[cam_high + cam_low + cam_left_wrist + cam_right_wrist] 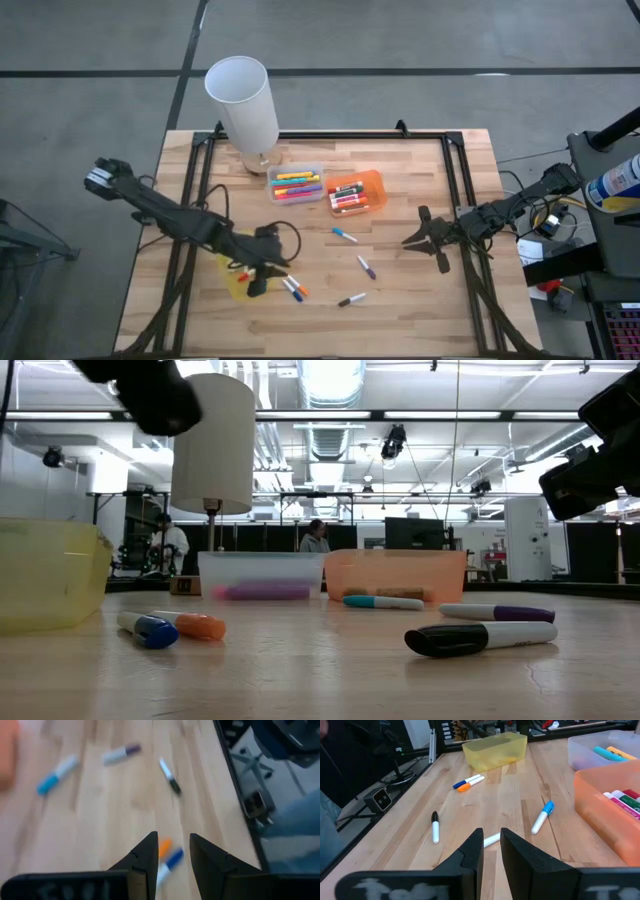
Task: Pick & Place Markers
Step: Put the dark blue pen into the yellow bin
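Loose markers lie flat on the wooden table: a blue one [288, 289] and an orange one [299, 288] side by side, a black one [351, 299], a purple one [366, 266] and a light-blue one [344, 235]. My left gripper [172, 840] hangs open above the blue and orange pair, next to the yellow tray [232, 280], with nothing between its fingers. My right gripper [491, 834] waits near the table's right side [412, 240], its fingers a narrow gap apart and empty.
A clear tray [295, 184] and an orange tray [374, 186], both holding markers, stand at the far middle of the table. A tall white cylinder [245, 100] stands behind them at the far left. Black rails [455, 180] run along the table's sides.
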You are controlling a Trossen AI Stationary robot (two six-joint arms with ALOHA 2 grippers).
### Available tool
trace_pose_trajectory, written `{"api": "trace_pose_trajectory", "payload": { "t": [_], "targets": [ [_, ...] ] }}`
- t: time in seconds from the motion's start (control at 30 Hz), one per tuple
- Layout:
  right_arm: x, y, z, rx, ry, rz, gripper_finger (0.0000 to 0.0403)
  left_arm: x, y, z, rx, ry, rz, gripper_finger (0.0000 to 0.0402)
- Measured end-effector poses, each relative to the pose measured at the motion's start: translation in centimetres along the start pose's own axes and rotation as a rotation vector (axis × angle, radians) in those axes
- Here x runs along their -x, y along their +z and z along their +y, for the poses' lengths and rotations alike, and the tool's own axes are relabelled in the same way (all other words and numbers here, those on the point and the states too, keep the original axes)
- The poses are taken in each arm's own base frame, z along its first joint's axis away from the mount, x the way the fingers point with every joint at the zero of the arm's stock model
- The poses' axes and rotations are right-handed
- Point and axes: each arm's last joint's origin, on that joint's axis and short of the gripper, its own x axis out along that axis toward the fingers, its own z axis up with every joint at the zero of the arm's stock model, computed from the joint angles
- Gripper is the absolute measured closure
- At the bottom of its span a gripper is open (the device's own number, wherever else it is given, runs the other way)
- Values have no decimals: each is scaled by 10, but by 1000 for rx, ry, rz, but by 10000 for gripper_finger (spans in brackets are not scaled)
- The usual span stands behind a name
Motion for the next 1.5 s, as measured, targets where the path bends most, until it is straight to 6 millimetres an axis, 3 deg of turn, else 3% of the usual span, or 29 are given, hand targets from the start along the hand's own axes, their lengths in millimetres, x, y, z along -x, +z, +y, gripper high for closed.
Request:
{"api": "trace_pose_trajectory", "payload": {
  "t": [0.13,0.27,0.43,0.73,1.17,1.5],
  "targets": [
    [0,0,0,0,0,0,342,-14,11,-5,-140,11,-71,298],
    [0,0,0,0,0,0,342,-31,13,-8,-268,20,-27,298],
    [0,0,0,0,0,0,342,-55,5,-8,-405,12,81,298],
    [0,0,0,0,0,0,342,-89,-23,-9,-433,-72,253,298],
    [0,0,0,0,0,0,342,-118,-53,-4,-486,-50,408,302],
    [0,0,0,0,0,1,342,-120,-54,-3,-482,-43,416,356]
  ]
}}
